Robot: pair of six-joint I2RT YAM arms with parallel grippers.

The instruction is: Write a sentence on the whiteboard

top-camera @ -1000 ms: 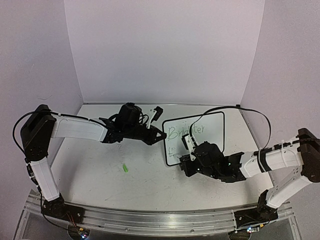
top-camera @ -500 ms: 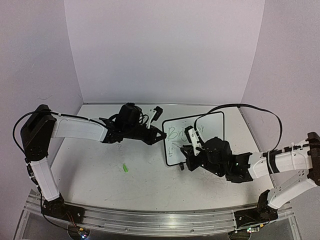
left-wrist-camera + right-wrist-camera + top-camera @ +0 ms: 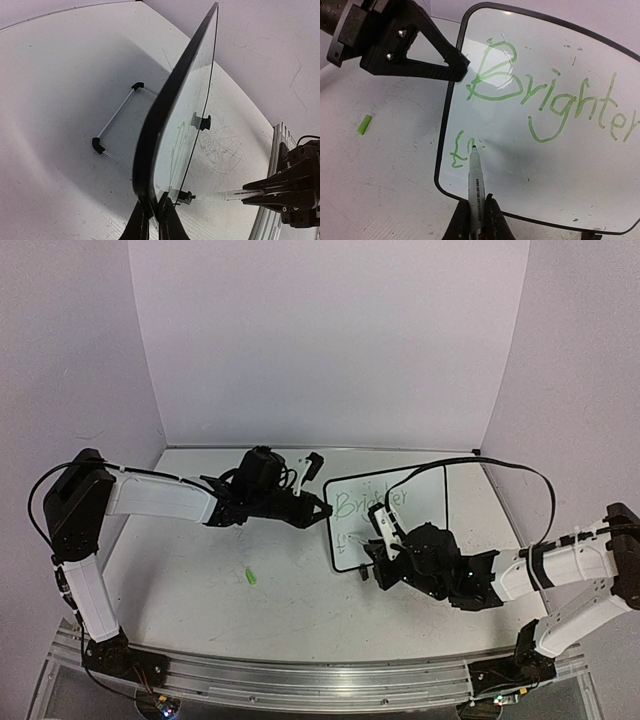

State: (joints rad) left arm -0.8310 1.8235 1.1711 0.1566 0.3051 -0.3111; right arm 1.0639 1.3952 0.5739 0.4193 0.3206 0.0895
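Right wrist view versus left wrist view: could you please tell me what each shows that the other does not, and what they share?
Only the right wrist view shows the sentence, readable as green "Brighter" with a second line begun, and a small green piece. Only the left wrist view shows the wire stand behind the board. Both show the whiteboard, the left gripper clamping its edge, and the marker against it.
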